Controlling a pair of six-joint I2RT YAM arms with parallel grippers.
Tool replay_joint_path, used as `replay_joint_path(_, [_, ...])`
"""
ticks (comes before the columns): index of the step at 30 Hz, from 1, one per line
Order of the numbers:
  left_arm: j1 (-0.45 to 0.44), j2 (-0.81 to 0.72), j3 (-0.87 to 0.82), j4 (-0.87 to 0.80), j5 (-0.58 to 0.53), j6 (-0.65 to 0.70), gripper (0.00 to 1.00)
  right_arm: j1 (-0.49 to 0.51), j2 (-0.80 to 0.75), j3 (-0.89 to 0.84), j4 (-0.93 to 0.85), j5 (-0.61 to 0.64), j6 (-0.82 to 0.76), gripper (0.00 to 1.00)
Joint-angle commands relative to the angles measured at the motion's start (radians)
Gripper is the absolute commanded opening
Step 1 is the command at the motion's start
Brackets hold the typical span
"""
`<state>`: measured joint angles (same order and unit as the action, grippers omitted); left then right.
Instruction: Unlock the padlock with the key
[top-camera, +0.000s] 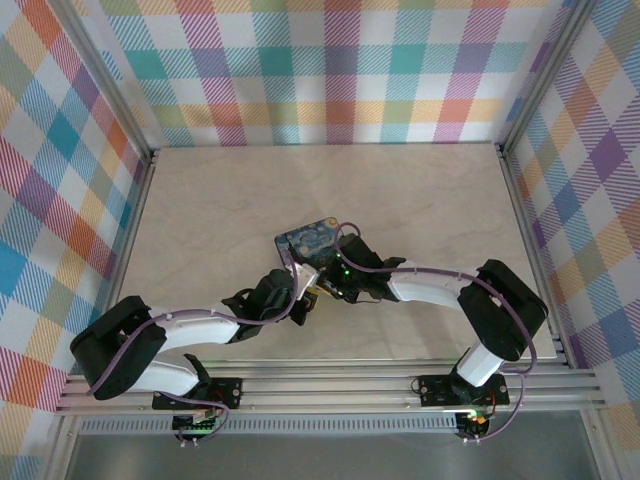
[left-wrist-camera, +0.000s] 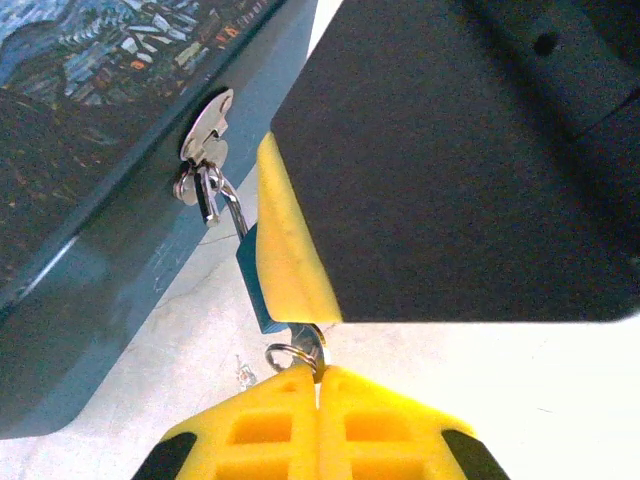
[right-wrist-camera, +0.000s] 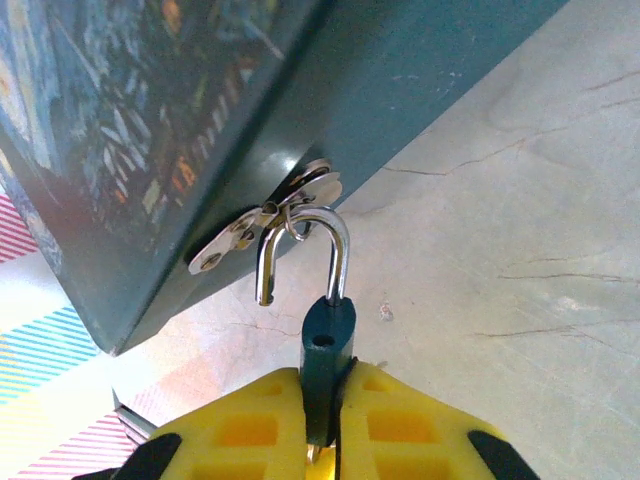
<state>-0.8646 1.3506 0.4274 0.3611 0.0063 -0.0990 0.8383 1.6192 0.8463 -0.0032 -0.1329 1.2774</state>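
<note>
Marbled stone-look tabletop (top-camera: 420, 200) from above: both arms meet at the near corner of the dark blue starry-print tin box (top-camera: 312, 240).

At the left wrist, the yellow-tipped left gripper (left-wrist-camera: 320, 395) is pinched closed on the tiny slim metal key (left-wrist-camera: 312, 347), which points straight ahead into the base of the small bluish metal padlock (left-wrist-camera: 252, 288).

At the right wrist, the right gripper (right-wrist-camera: 322, 420) clamps the padlock's body, long axis running away from the fingers. Its silver steel shackle (right-wrist-camera: 300, 222) hangs in the box's silver hasp (right-wrist-camera: 240, 232). One leg stands free, so it looks sprung.
</note>
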Motion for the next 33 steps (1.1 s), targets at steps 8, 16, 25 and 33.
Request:
replay_joint_path(8, [-0.014, -0.072, -0.008, 0.015, -0.012, 0.011, 0.03, 0.0, -0.015, 0.021, -0.041, -0.005, -0.048, 0.0])
replay_joint_path(16, [0.01, -0.193, -0.069, 0.004, -0.023, -0.111, 0.44, -0.025, -0.068, -0.048, 0.012, -0.018, -0.204, 0.0])
replay_joint_path(25, [0.079, -0.267, -0.036, -0.123, -0.021, -0.262, 0.45, -0.117, -0.032, -0.074, 0.096, -0.2, -0.346, 0.0])
replay_joint_path(33, [0.106, -0.151, 0.079, -0.213, 0.012, -0.383, 0.43, -0.181, -0.039, -0.053, 0.061, -0.223, -0.381, 0.0])
